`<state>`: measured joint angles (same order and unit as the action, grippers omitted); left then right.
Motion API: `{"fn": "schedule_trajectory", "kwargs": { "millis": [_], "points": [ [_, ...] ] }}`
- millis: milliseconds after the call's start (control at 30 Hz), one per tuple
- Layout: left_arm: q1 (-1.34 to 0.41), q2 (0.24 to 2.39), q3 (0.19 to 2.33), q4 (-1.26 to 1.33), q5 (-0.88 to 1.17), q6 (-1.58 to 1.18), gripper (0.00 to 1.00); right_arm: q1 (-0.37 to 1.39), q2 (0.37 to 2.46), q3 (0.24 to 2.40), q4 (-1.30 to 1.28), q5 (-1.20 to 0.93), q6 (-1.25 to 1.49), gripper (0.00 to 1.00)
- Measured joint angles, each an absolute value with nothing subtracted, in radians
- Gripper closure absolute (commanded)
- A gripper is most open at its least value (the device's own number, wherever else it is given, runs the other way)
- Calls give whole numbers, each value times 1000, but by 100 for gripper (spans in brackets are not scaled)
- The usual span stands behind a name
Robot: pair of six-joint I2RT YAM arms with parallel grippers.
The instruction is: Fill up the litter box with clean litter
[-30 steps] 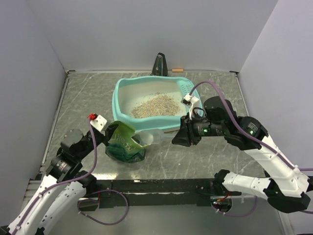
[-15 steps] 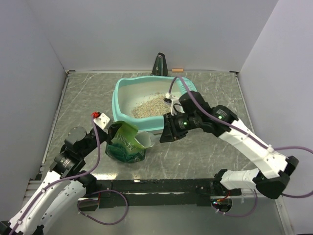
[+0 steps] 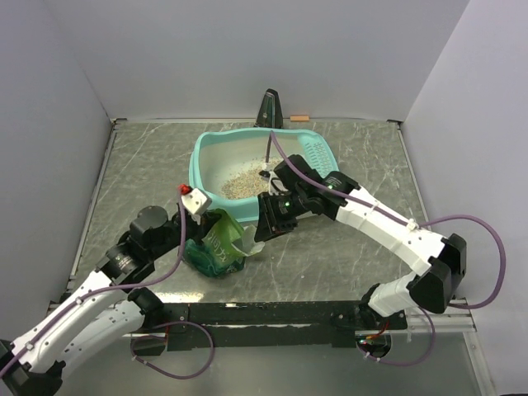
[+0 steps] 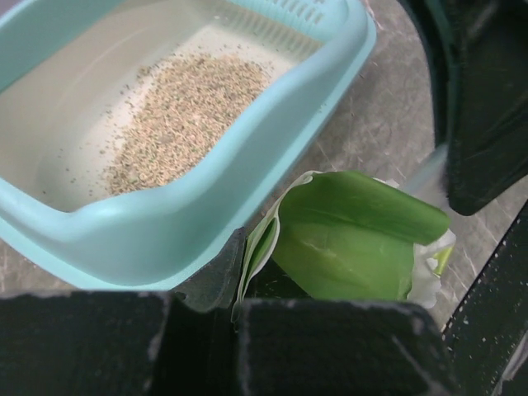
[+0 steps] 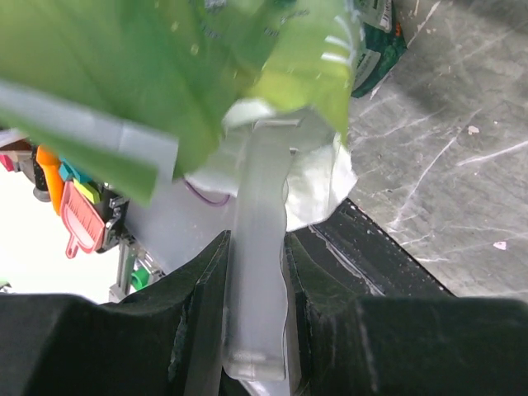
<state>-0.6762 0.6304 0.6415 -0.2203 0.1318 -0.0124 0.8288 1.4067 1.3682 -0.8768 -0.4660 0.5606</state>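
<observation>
The teal litter box (image 3: pixel 196 169) stands at the back of the table with a beige-grey heap of clean litter (image 3: pixel 243 183) inside. In front of it a green bag (image 3: pixel 216 246) leans open. My left gripper (image 3: pixel 200 221) is shut on the bag's edge; the left wrist view shows that edge (image 4: pixel 247 264) pinched at the gripper (image 4: pixel 233 312), with the box rim (image 4: pixel 206 223) and litter (image 4: pixel 181 115) beyond. My right gripper (image 3: pixel 262 227) is shut on a translucent scoop handle (image 5: pixel 257 272) that reaches into the bag's mouth (image 5: pixel 165 74).
A black upright object (image 3: pixel 269 109) and a small orange piece (image 3: pixel 299 118) sit at the back wall. Grey walls close in the left, back and right. A black rail (image 3: pixel 272 313) runs along the near edge.
My right arm has swung left with the scoop, from beside the litter box to the bag's mouth. My left arm has pushed right and the bag has tilted and crumpled.
</observation>
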Motion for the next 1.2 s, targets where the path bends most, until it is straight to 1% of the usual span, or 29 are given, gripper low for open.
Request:
{"fn": "schedule_trajectory", "kwargs": {
  "millis": [300,467,600,900,1067,1200],
  "points": [
    [-775,601,645,-298,65,-23,99,829,1459,1342,-848,-498,592,100],
    [-785,610,645,-304,58,-24,99,829,1475,1268,-737,-533,636,100],
    [-785,612,645,-305,52,-31,99,828,1486,1185,-596,-577,694,100],
    [-786,572,633,-303,36,-38,99,826,1486,911,-131,-710,852,100],
    [-788,573,632,-300,36,-39,99,825,1431,765,87,-716,941,100],
    [-789,573,632,-300,36,-41,99,825,1351,680,176,-696,992,100]
  ]
}}
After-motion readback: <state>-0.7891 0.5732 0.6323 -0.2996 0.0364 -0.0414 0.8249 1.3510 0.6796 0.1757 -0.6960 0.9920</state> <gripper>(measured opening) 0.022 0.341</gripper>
